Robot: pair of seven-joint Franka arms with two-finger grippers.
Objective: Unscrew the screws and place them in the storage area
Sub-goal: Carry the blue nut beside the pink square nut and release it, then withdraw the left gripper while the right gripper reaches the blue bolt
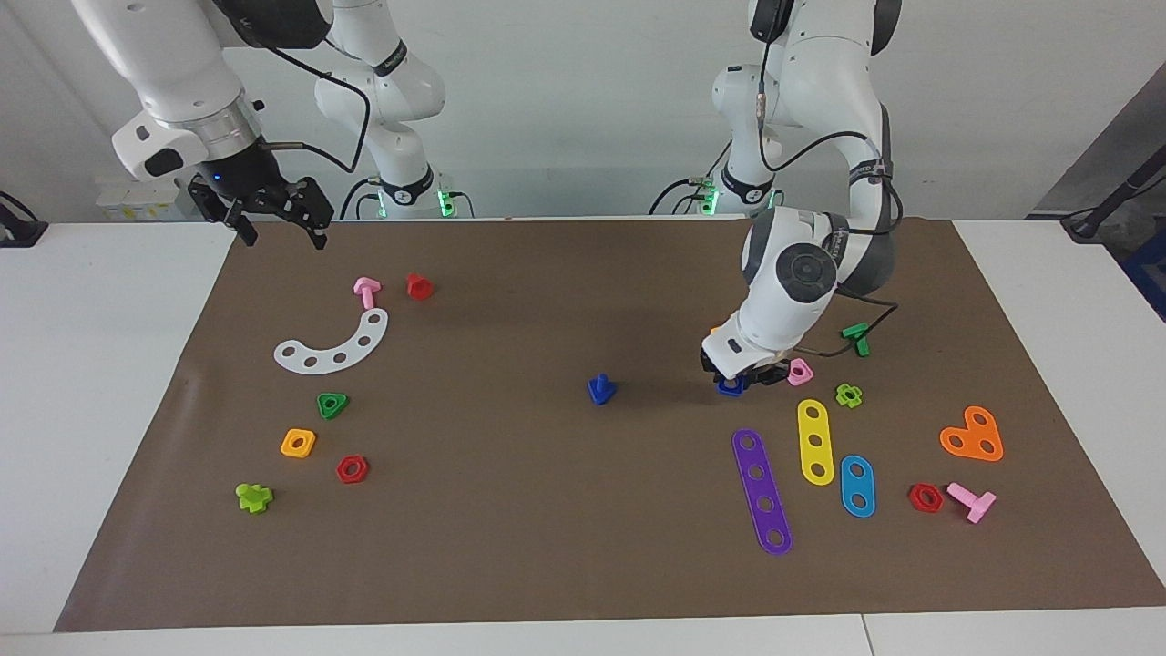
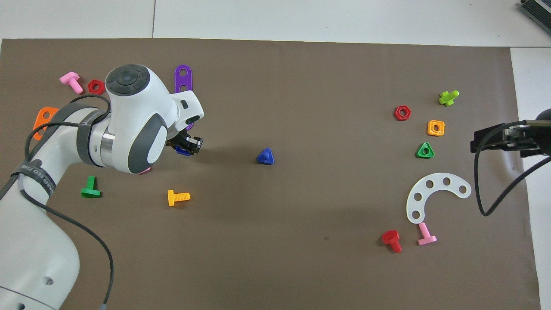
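Left gripper (image 1: pixel 740 380) is pinching the blue nut (image 1: pixel 730 386) down by the strips, leaving the bare blue screw (image 1: pixel 600 389) well apart for the open, waiting right gripper (image 1: pixel 273 219).

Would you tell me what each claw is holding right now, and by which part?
The left claw is shut on the blue square nut, gripping its edges. The right claw holds nothing.

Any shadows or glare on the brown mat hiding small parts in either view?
Facing view: lighting is even and without glare; soft shadows fall beside the blue bolt and under the left gripper, which is shut on the blue nut. Overhead view: the left arm's body, not shadow, covers most of the pink nut; the right gripper waits open at the mat's edge.
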